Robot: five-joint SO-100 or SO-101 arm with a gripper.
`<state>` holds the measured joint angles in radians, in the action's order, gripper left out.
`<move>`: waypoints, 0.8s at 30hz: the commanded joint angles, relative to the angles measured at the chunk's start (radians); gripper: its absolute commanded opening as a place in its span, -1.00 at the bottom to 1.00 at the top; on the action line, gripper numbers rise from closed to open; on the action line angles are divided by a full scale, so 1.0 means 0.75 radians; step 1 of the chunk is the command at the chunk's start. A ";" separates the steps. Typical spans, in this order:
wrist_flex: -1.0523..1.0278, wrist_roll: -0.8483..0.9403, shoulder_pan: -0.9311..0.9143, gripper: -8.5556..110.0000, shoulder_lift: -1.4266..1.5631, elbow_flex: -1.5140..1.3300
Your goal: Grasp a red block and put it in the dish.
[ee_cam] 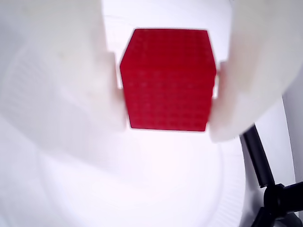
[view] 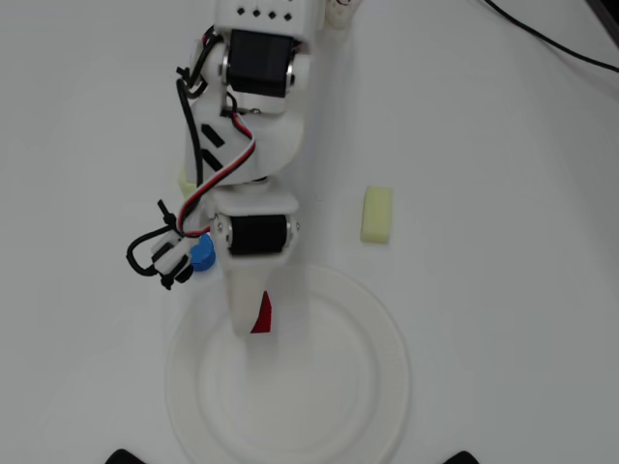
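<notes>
The red block (ee_cam: 168, 80) fills the middle of the wrist view, clamped between two white fingers (ee_cam: 71, 85). My gripper (ee_cam: 166, 87) is shut on it. From overhead only a red sliver of the block (view: 262, 314) shows under the white gripper (view: 253, 319), which hangs over the upper left part of the dish (view: 377, 387). The dish is a large round white plate, and its pale floor (ee_cam: 142, 189) lies below the held block. I cannot tell whether the block touches the plate.
A blue cylinder (view: 202, 253) sits just left of the arm, outside the dish. A pale yellow block (view: 376, 215) lies to the right of the arm, and another pale one (view: 184, 180) peeks out at its left. A black stand (ee_cam: 265, 184) rises at right.
</notes>
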<state>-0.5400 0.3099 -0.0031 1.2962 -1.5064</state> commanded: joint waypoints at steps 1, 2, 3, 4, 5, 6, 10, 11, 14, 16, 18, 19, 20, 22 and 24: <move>0.022 -0.008 0.029 -0.85 -0.043 0.147; 0.022 -0.008 0.035 -0.85 -0.057 0.151; 0.020 -0.008 0.041 -0.85 -0.070 0.151; 0.018 -0.006 0.047 -0.85 -0.080 0.151; 0.012 -0.006 0.051 -0.85 -0.088 0.151; 0.006 -0.006 0.055 -0.85 -0.094 0.151; -0.039 -0.008 0.063 -0.85 -0.106 0.151; -0.053 -0.004 0.065 -0.85 -0.106 0.151; -0.121 0.004 0.065 -0.82 -0.098 0.151; -0.153 0.014 0.065 -0.79 -0.090 0.151; -0.186 0.025 0.065 -0.76 -0.080 0.151; -0.198 0.027 0.065 -0.74 -0.072 0.151; -0.211 0.027 0.063 -0.72 -0.063 0.151; -0.233 0.027 0.061 -0.66 -0.043 0.151; -0.258 0.022 0.059 -0.60 -0.022 0.151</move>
<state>-0.7133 0.3252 0.0322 1.1950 -1.4588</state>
